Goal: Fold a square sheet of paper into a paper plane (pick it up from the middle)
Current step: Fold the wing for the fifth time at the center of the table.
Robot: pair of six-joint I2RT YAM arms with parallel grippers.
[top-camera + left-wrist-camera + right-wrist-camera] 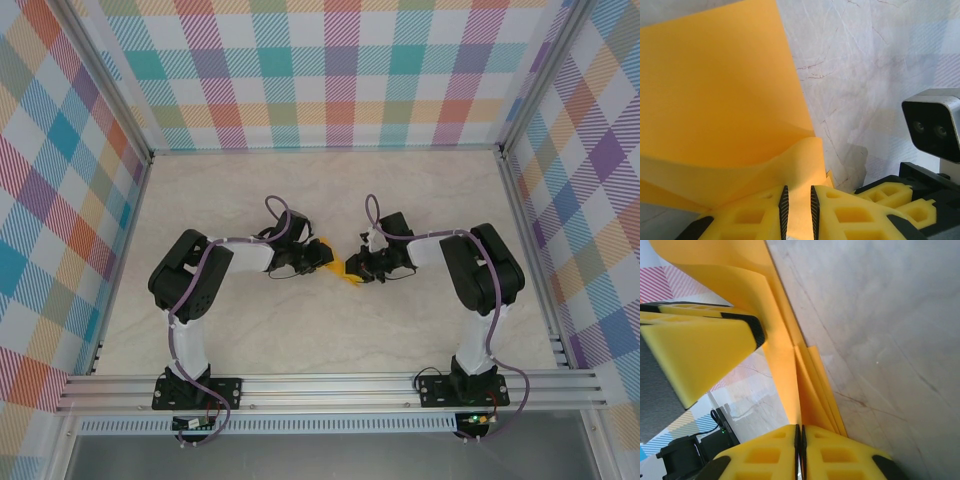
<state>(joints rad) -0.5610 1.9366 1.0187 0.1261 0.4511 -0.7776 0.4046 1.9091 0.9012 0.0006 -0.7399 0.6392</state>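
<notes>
The pale marbled surface (300,330) lies inside plaid walls (330,70). On it the 2 arms bend inward toward each other, and the left arm (195,280) and the right arm (485,265) meet near the middle. Between them, at the middle of the surface, is the orange-yellow sheet of paper (715,100), partly folded into layered flaps. The left gripper (797,202) has its jaws drawn nearly together on a curled flap of the sheet. The right gripper (800,437) has its jaws slightly open around the stacked folded edges at the sheet's other end.
</notes>
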